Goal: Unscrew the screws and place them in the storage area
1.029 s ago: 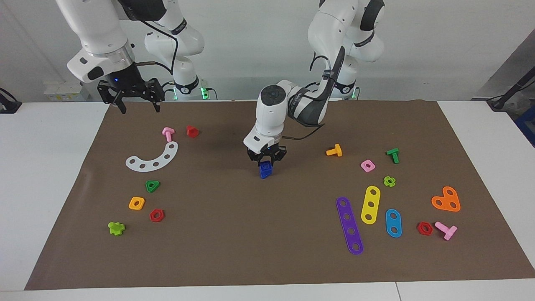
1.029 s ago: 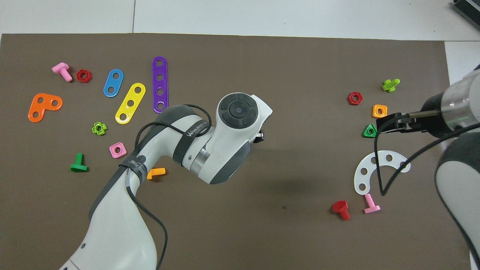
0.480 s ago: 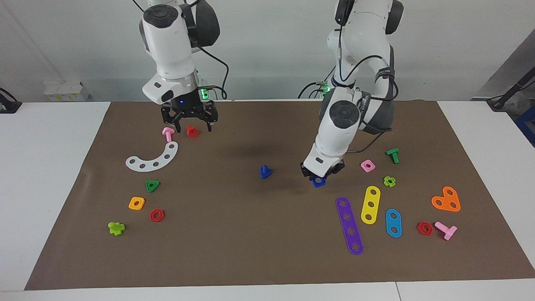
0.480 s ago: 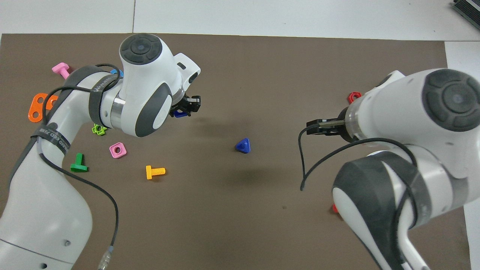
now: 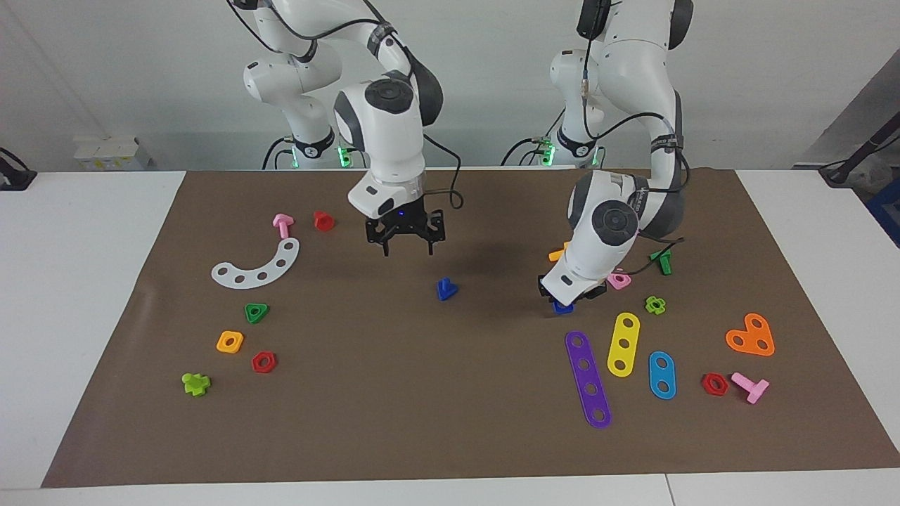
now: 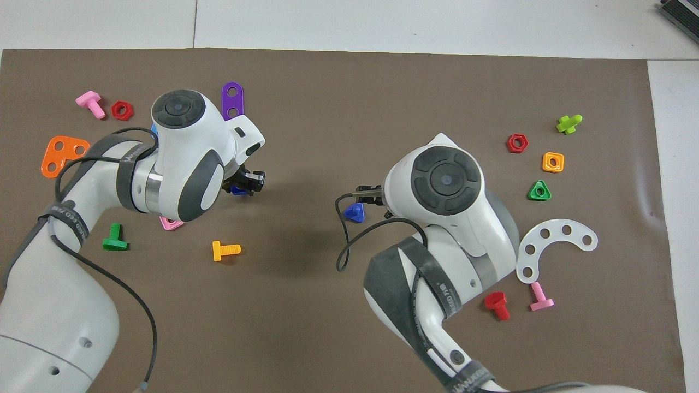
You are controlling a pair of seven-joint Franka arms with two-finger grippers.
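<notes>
The blue screw point(image 5: 446, 288) point(image 6: 355, 213), with a triangular head, lies alone on the brown mat point(image 5: 394, 393) near its middle. My right gripper point(image 5: 408, 249) point(image 6: 365, 192) hangs open over the mat right beside the screw and does not touch it. My left gripper point(image 5: 564, 302) point(image 6: 248, 184) is low over the mat toward the left arm's end of the table, shut on a blue nut point(image 5: 562, 307) point(image 6: 238, 190). It is beside the purple strip point(image 5: 588, 379).
Yellow strip point(image 5: 623, 344), blue strip point(image 5: 661, 374), orange heart plate point(image 5: 751, 336), pink nut point(image 5: 619, 281) and green bolt point(image 5: 661, 261) lie near the left gripper. White arc point(image 5: 256, 267), red bolt point(image 5: 323, 221), pink bolt point(image 5: 282, 225) and green triangular nut point(image 5: 256, 313) lie toward the right arm's end.
The left gripper lifted the blue nut off the screw and carried it toward its own end. The right gripper swung in from the right arm's end of the mat to beside the screw.
</notes>
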